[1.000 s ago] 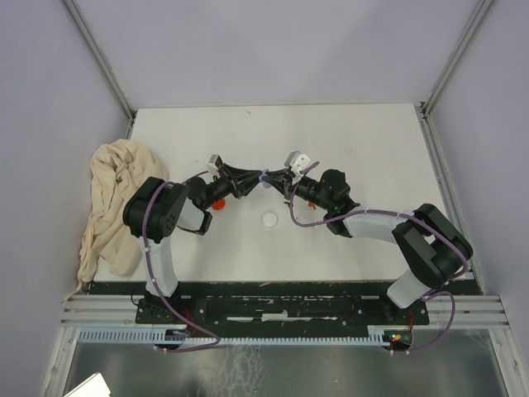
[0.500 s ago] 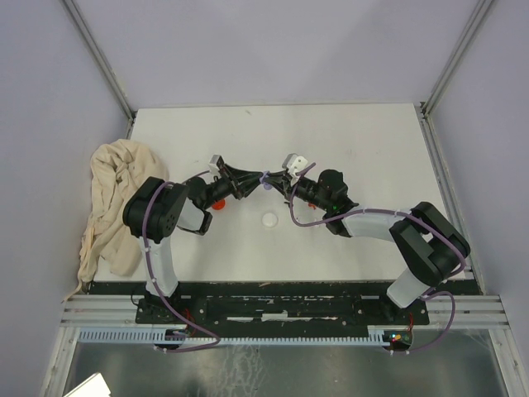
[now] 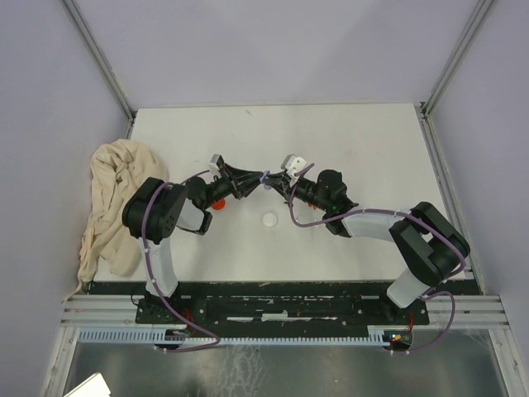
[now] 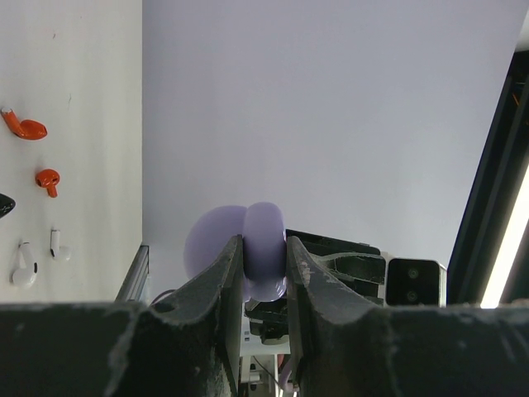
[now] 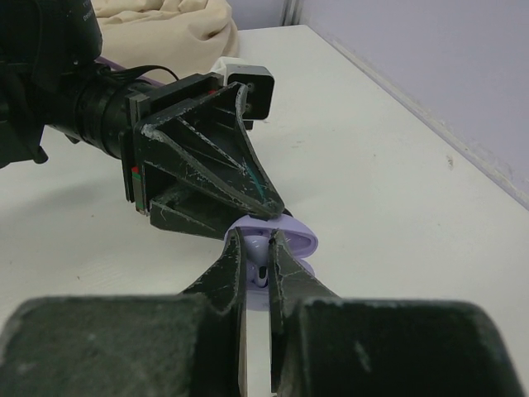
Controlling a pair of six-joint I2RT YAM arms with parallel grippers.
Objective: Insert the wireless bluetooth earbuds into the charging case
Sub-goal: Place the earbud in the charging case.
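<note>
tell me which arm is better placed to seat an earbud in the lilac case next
Right, most likely. The right gripper pinches a small pale earbud, and its tips are already at the open lilac charging case. The left gripper is shut on that case, so it is occupied.

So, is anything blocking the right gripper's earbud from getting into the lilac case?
Nothing visible does. The left gripper holds the lilac case open, and the right gripper, shut on a small pale earbud, sits right at the opening.

Lilac case (image 4: 263,248), perhaps white earbud (image 5: 261,275)
</note>
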